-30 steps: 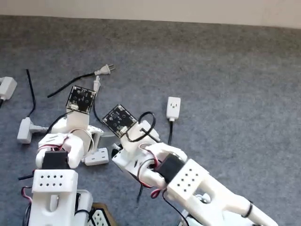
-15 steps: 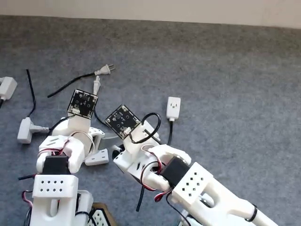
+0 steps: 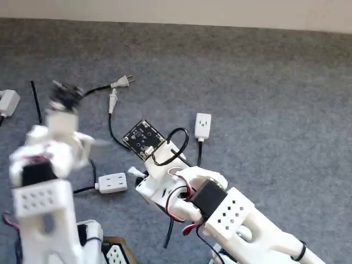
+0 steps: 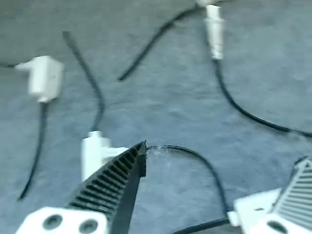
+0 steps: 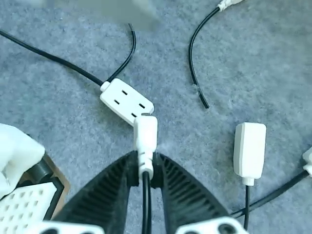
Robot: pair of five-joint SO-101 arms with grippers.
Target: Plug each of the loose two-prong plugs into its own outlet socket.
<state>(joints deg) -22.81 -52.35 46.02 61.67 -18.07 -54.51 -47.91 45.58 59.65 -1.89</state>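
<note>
Grey carpet (image 3: 275, 82) covers the whole work area, with cords and white fittings scattered over it. What jumps out is the left gripper (image 4: 223, 155). A second ago it was down low beside the white socket block (image 3: 113, 182). Now it has swung up and off to the side, jaws spread wide with nothing between them but carpet and a loop of black cord (image 4: 195, 156). So the block has lost whatever steadying it had, though it looks to sit about where it did.

The right gripper (image 5: 145, 158) has barely shifted. It is clamped on a white two-prong plug (image 5: 145, 134), whose cord trails back between the jaws. The plug's nose hangs clear of the block's edge, and the slots on the block's face are open to view. I'd say that plug is lined up but not seated, so only the two pairings at the left look done from here. A loose plug (image 3: 122, 82) lies well up the carpet with a second plug (image 3: 113, 100) just beside it. A single socket (image 3: 203, 125) sits apart beyond the right arm (image 3: 220, 209).

As for pose, the left arm (image 3: 41, 181) stands raised and tipped away, with a white fitting (image 4: 95, 151) showing just past one of its fingers. The right arm lies low and stretched across the carpet, wrist angled down at the block.
</note>
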